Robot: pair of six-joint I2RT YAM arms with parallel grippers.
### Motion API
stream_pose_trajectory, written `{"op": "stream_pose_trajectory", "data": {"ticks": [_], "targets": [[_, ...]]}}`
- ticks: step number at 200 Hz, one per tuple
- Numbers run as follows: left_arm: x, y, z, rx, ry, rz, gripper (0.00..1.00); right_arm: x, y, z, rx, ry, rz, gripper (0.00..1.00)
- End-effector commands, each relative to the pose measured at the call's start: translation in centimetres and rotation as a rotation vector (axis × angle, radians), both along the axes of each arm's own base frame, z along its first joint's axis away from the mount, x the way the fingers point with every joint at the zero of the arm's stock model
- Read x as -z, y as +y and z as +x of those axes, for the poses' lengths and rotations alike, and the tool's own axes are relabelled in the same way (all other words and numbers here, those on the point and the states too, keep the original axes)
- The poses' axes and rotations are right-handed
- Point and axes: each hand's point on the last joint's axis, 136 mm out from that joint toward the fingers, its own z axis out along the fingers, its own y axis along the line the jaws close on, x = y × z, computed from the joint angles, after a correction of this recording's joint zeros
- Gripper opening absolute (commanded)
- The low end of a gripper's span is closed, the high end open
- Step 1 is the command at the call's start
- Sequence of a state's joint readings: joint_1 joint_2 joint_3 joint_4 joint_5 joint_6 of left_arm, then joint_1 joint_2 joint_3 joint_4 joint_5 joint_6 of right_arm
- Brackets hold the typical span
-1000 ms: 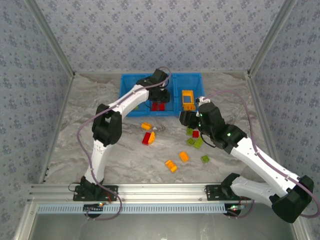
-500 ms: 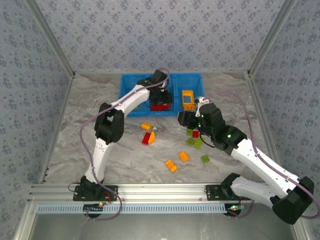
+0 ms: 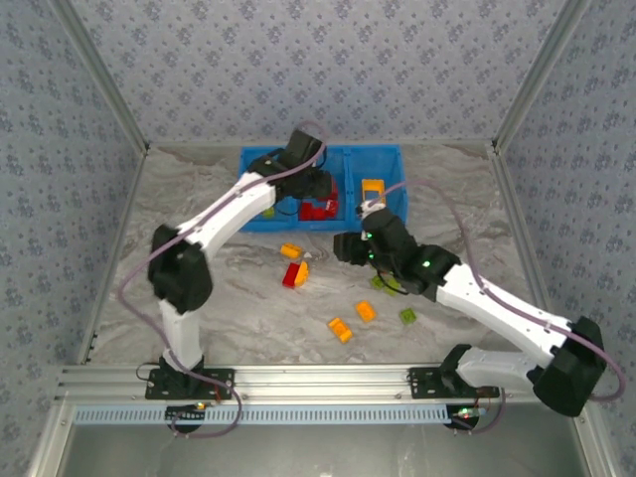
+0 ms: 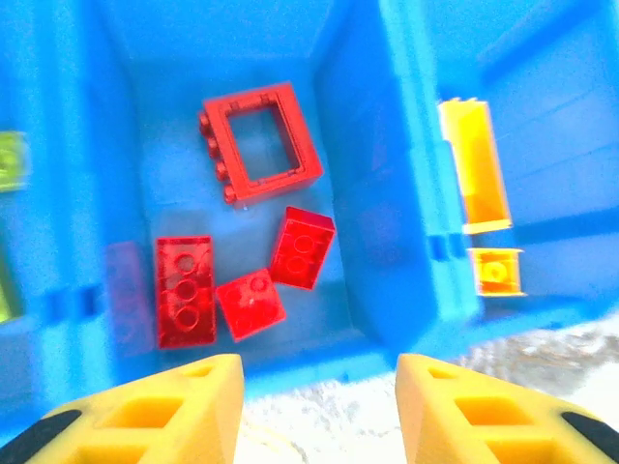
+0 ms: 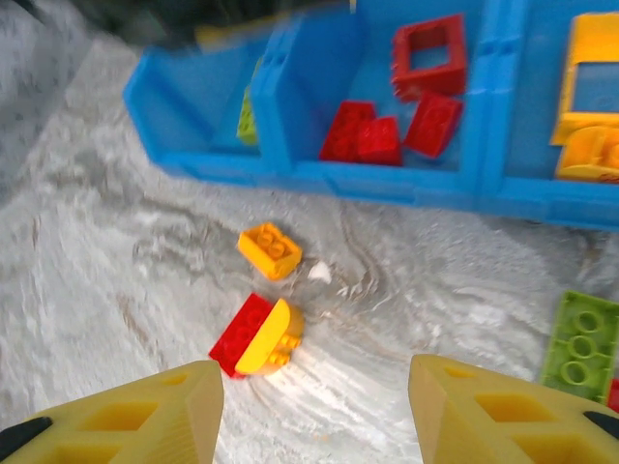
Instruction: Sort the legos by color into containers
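Observation:
The blue bin's containers (image 3: 390,189) stand at the back of the table. My left gripper (image 3: 320,191) (image 4: 317,406) hangs open and empty over the near edge of the middle compartment. In that compartment lie a red frame (image 4: 261,145) and three red bricks (image 4: 184,290). Yellow bricks (image 4: 474,179) lie in the right compartment, and a green one (image 5: 249,126) in the left. My right gripper (image 3: 340,246) (image 5: 314,406) is open above the table, close to a red brick joined to a yellow half-round (image 5: 256,336) (image 3: 295,274). An orange brick (image 5: 270,250) lies just beyond.
Loose on the table in front of the bin are orange bricks (image 3: 365,311) (image 3: 340,329) and green bricks (image 3: 407,316) (image 5: 580,345), some partly under my right arm. The enclosure's patterned walls stand on three sides.
My left arm's elbow has swung out left while its gripper stays over the middle compartment, wider open than before. My right gripper has moved left toward the red-and-yellow pair.

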State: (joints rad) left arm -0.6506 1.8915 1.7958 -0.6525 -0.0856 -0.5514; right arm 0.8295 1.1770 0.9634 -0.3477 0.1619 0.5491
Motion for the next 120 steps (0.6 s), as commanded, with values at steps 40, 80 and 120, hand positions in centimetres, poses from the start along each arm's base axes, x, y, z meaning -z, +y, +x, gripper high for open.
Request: {"op": "stream_pose_trajectory", "data": {"ticks": [40, 80, 120], "targets": [[-9.0, 10.4, -8.0, -0.171, -0.248, -0.013, 0.46, 2.0, 4.6, -0.2, -0.105, 0.033, -0.202, 0.57], [-8.9, 15.3, -14.6, -0.177, -0.281, -0.068, 0.48, 5.2, 9.6, 0.2, -0.2, 0.087, -0.28, 0.64], [-8.6, 17.8, -19.8, -0.152, -0.319, -0.211, 0.49, 9.2, 13.1, 3.3, -0.329, 0.096, -0.446, 0.76]]}}
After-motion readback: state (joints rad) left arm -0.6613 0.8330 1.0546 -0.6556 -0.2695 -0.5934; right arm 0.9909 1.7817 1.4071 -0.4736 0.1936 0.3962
